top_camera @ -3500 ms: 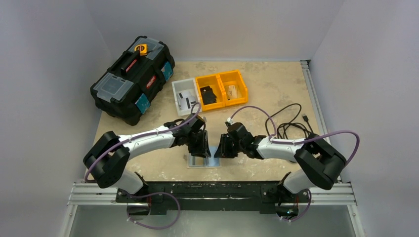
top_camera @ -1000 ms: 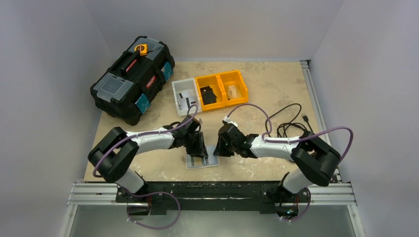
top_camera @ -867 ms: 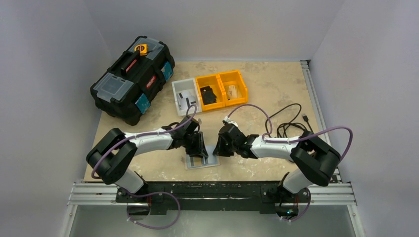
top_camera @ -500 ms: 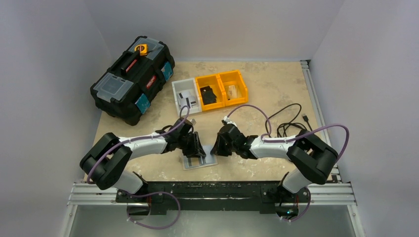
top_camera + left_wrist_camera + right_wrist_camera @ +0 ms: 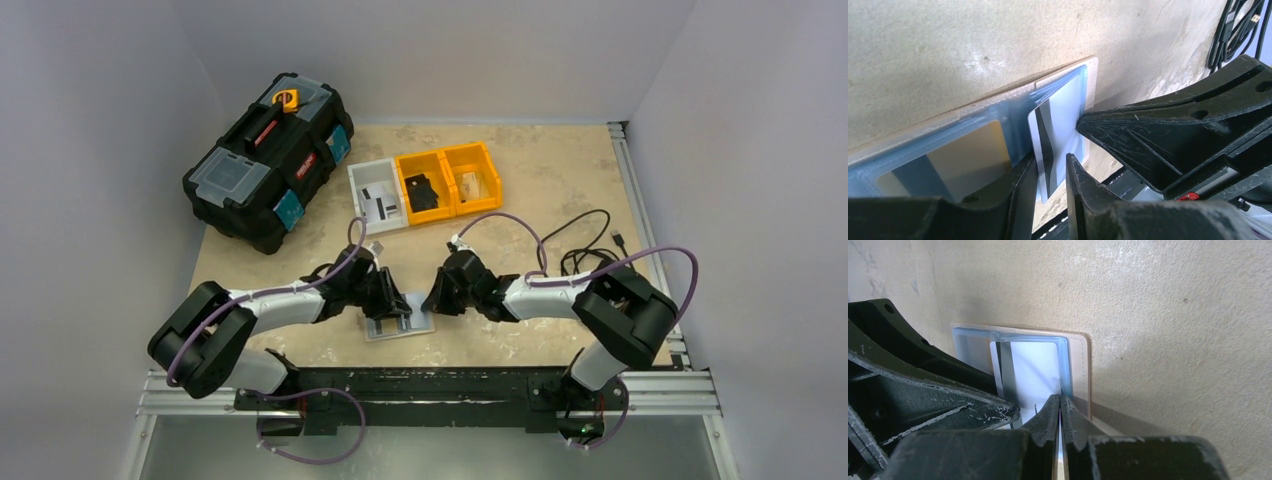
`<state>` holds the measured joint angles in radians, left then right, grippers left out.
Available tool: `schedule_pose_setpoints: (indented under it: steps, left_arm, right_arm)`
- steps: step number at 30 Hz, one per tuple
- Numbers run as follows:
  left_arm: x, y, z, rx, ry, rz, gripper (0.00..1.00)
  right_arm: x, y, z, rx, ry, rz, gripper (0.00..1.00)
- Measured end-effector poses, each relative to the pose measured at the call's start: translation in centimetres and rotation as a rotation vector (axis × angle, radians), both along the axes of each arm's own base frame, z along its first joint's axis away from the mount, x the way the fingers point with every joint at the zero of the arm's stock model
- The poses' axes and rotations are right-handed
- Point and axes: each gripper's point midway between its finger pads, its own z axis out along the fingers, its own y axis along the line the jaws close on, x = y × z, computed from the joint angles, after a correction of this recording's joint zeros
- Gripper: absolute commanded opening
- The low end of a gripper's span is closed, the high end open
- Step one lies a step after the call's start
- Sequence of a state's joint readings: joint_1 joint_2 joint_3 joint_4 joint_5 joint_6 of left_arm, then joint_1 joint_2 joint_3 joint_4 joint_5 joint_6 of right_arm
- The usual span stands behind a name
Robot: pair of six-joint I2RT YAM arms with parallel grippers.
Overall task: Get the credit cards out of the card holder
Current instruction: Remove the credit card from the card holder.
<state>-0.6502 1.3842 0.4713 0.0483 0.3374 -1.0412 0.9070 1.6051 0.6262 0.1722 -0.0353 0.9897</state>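
Jaws of the left gripper [image 5: 1050,165], shifted leftward, stand open around a striped card [image 5: 1058,125]; right gripper [image 5: 1060,402] jaws clamp the card holder [image 5: 1079,365].

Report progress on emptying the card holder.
Done: the card holder lies opened flat. In hand: the right gripper pinches its edge while the left gripper works the striped card, which looks partly out. Left: freeing it, then the gold card, which is fully pocketed.
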Motion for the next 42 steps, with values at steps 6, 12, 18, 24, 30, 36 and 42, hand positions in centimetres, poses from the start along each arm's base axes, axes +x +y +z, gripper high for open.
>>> schedule_pose_setpoints:
  steps: [6,12,18,24,30,36,42]
  left_arm:
    - [0.2,0.4,-0.2,-0.038,-0.002,0.040,0.20]
    - [0.3,0.7,-0.1,-0.059,-0.007,0.062,0.09]
    - [0.4,0.8,0.5,-0.080,-0.025,0.070,0.20]
    - [0.4,0.9,0.6,-0.088,-0.035,0.074,0.21]
    - [0.2,1.3,0.7,-0.092,-0.041,0.082,0.20]
    - [0.2,1.6,0.8,-0.096,-0.047,0.090,0.07]
    - [0.2,1.8,0.7,-0.096,-0.045,0.094,0.00]
  right_arm:
    - [0.1,0.3,-0.1,0.016,0.007,-0.002,0.00]
    - [0.2,0.4,-0.1,0.023,0.013,-0.006,0.00]
    - [0.2,0.5,-0.2,0.031,0.019,-0.005,0.00]
    - [0.2,0.6,-0.2,0.038,0.021,-0.003,0.00]
    - [0.2,0.7,-0.2,0.040,0.022,-0.002,0.00]
    - [0.2,0.7,-0.3,0.042,0.026,-0.001,0.00]
    - [0.2,0.7,-0.3,0.043,0.028,-0.001,0.00]
